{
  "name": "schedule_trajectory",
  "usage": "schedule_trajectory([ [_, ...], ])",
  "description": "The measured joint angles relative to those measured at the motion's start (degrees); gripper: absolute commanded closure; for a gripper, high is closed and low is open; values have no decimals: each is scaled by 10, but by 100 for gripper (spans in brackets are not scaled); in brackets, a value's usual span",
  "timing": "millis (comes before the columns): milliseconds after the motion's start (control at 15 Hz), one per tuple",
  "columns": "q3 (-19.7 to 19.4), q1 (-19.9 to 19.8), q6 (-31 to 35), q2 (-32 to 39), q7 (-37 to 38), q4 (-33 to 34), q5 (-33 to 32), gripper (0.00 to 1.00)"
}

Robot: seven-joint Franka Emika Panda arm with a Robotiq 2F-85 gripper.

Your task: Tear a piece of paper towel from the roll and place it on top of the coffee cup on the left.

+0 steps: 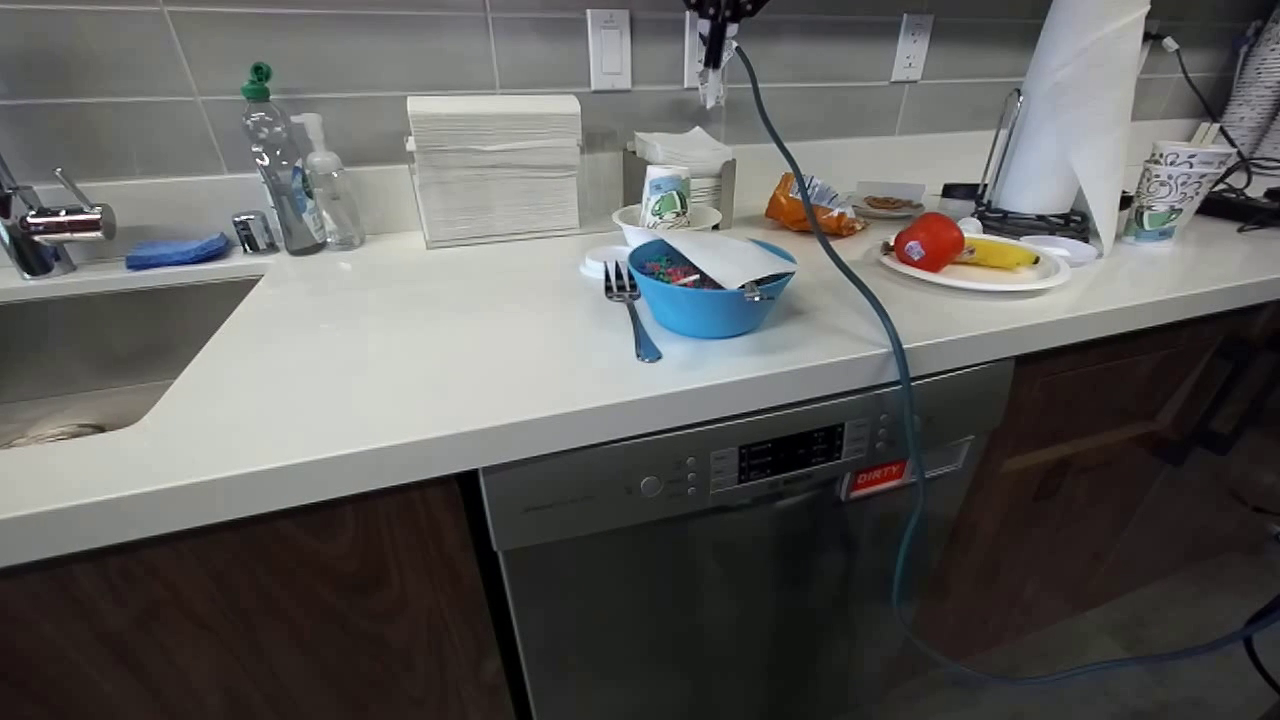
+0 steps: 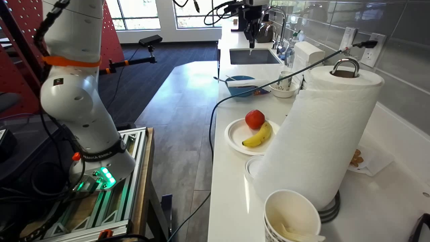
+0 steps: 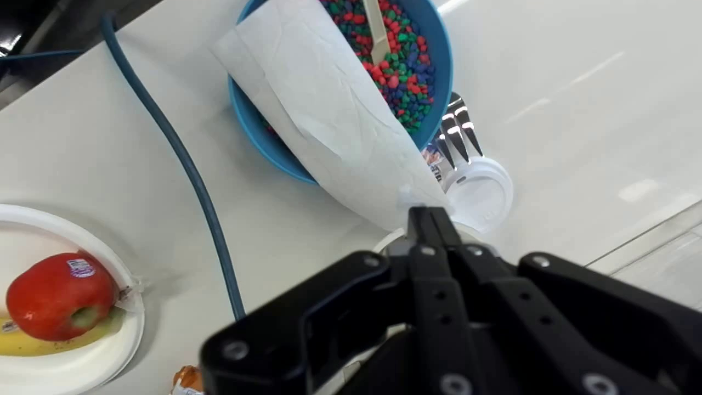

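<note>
My gripper (image 1: 714,60) is high above the counter, near the back wall. In the wrist view its fingertips (image 3: 431,213) are together. A small piece of paper towel (image 1: 711,91) hangs from the tips; it shows as a white bit in an exterior view (image 2: 251,51) and blurred in the wrist view (image 3: 408,196). The coffee cup (image 1: 665,197), pale with green markings, stands in a white bowl below the gripper; it also shows in an exterior view (image 2: 285,80). The gripper hides it in the wrist view. The roll (image 1: 1060,110) stands at the right with a loose flap.
A blue bowl (image 1: 700,315) holds coloured pebbles, with a white paper sheet (image 3: 334,109) across it. A fork (image 1: 635,320) and a white lid (image 3: 478,195) lie beside it. A plate (image 2: 231,139) holds a red apple-like fruit and a banana. A blue cable (image 1: 850,270) crosses the counter.
</note>
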Motion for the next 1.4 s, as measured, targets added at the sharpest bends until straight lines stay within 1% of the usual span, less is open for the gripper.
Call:
schedule_trajectory([
  [600,-53,30,1,117,101,116,-25,100],
  [800,-69,40,12,156,129,155,-36,100],
  [1200,-94,51,49,220,168,222,-47,100],
  [1400,-106,53,55,245,180,249,-55,100],
])
